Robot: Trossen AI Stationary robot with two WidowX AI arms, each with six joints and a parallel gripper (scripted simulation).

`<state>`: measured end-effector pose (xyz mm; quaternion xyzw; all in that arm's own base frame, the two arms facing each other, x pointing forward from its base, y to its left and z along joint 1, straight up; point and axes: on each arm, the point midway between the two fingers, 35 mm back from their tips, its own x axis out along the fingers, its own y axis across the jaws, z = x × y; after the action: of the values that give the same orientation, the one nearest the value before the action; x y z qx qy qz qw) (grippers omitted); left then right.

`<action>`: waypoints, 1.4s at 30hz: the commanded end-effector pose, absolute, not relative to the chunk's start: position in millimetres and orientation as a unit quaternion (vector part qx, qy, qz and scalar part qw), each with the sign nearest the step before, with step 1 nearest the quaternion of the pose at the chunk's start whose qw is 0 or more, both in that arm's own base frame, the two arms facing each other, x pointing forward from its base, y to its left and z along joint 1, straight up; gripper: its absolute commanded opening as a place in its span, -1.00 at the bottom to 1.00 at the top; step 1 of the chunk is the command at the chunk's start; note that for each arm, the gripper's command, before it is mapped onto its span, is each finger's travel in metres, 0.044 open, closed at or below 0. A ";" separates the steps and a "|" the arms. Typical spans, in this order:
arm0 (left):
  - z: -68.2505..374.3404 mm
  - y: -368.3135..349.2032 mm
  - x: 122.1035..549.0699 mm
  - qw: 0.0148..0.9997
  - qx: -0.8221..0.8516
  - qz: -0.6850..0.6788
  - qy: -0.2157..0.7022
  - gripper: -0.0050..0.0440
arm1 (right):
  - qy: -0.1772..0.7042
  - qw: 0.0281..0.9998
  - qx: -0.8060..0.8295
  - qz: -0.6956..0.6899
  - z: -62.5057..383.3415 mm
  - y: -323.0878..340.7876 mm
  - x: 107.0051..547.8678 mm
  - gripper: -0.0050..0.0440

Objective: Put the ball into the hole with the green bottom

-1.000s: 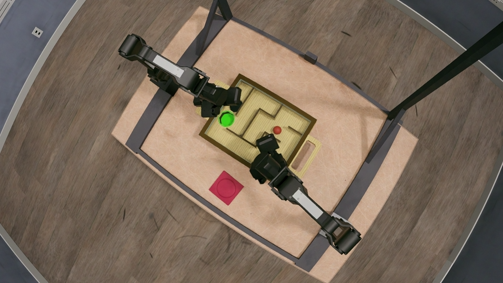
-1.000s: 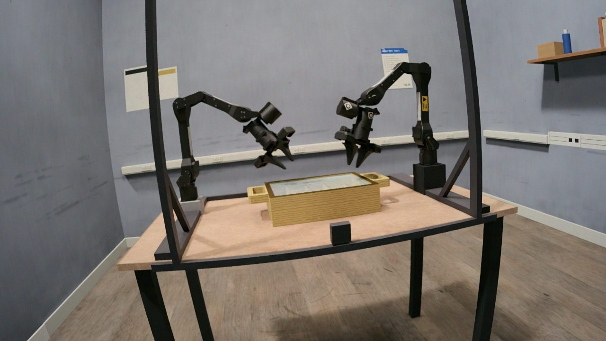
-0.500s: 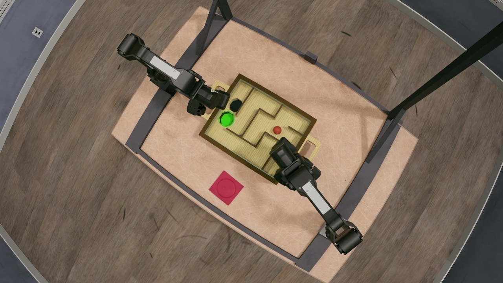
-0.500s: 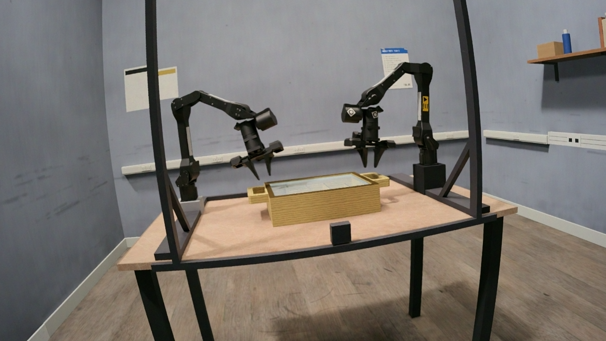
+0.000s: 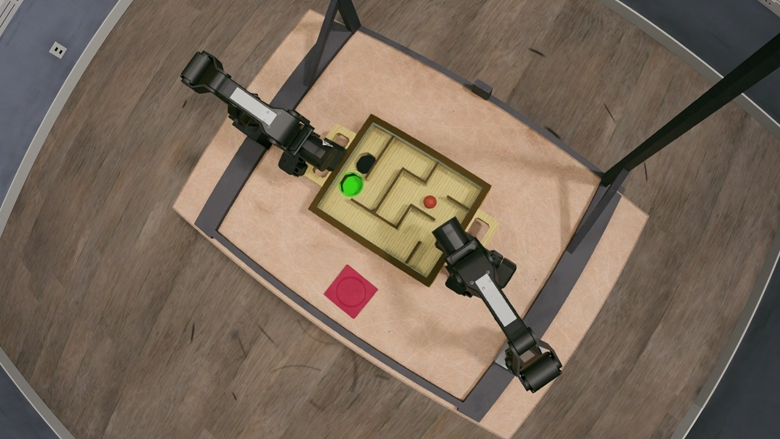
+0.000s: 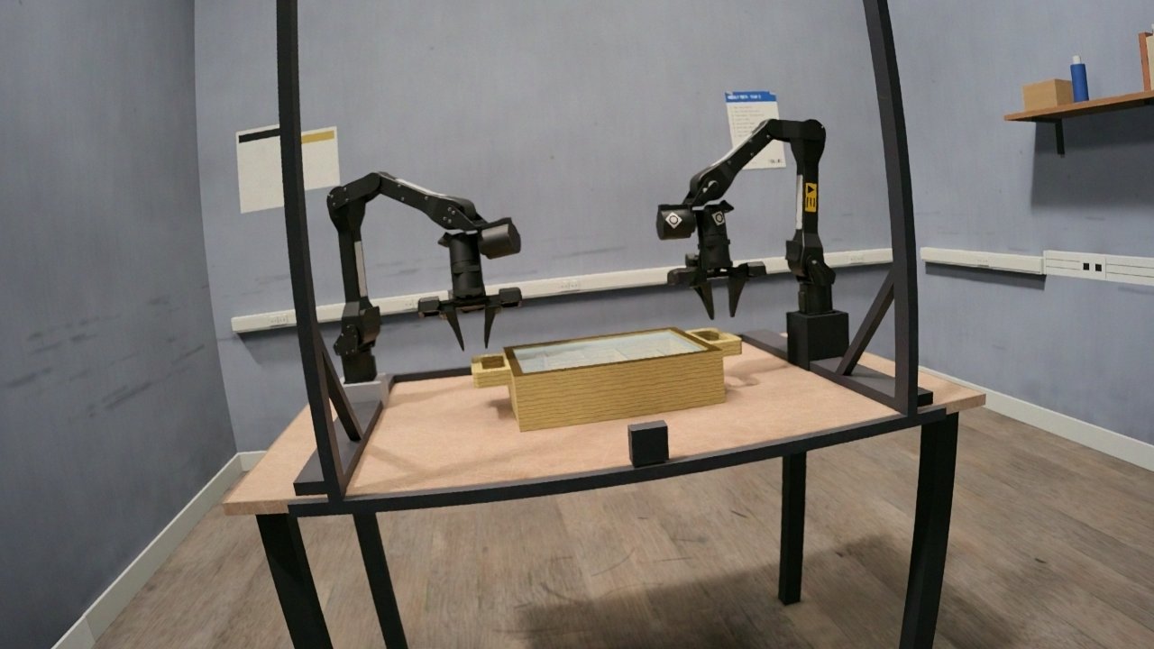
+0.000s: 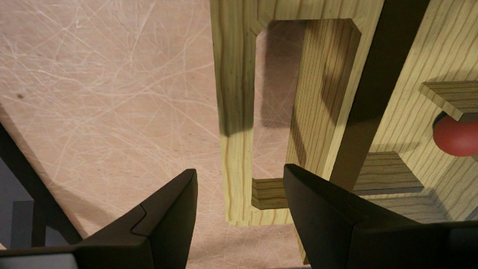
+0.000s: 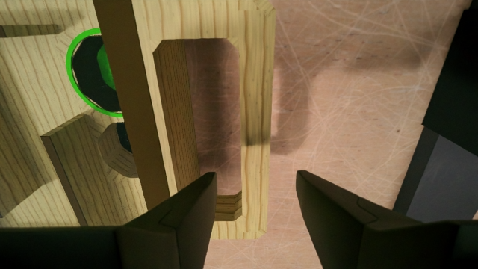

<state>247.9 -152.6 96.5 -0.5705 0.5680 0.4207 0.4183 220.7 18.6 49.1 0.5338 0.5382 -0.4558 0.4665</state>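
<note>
The wooden maze board (image 5: 429, 154) (image 6: 621, 391) lies flat on the table under a clear lid. The red ball (image 5: 429, 202) (image 7: 457, 136) rests inside, between inner walls towards the left arm's end. The green-bottomed hole (image 5: 350, 185) (image 8: 106, 67) is at the other end, beside a dark hole (image 5: 365, 163) (image 8: 124, 136). My left gripper (image 6: 474, 347) (image 7: 240, 175) is open, pointing down above the near handle (image 5: 493, 224) (image 7: 236, 168). My right gripper (image 6: 722, 315) (image 8: 256, 179) is open above the other handle (image 5: 339, 130) (image 8: 255, 168). The top view hides both sets of fingertips.
A crimson square mat (image 5: 350, 292) with a round mark lies beside the board's long side. A small black block (image 5: 481, 88) (image 6: 648, 443) sits at the table edge on the opposite side. Dark frame posts (image 5: 681, 128) (image 6: 893, 201) rise at the table's ends.
</note>
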 end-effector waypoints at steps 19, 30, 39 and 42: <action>66.1 -161.7 247.2 0.418 -0.572 0.422 0.566 -0.04 | 0.529 0.477 0.543 -0.445 58.3 18.0 227.6 -0.04; 50.8 -166.3 247.8 0.418 -0.573 0.422 0.565 -0.04 | 0.529 0.477 0.543 -0.445 58.3 18.0 227.6 -0.04; 51.1 -166.2 248.0 0.418 -0.573 0.421 0.565 -0.04 | 0.538 0.467 0.535 -0.454 40.1 21.0 221.2 -0.04; 51.1 -166.2 248.0 0.418 -0.573 0.421 0.565 -0.04 | 0.538 0.467 0.535 -0.455 35.6 21.7 221.1 -0.04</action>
<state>248.1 -165.9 50.6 -0.5718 0.5667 0.4214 0.4174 220.4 19.6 41.1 0.5340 0.5380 -0.4559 0.4664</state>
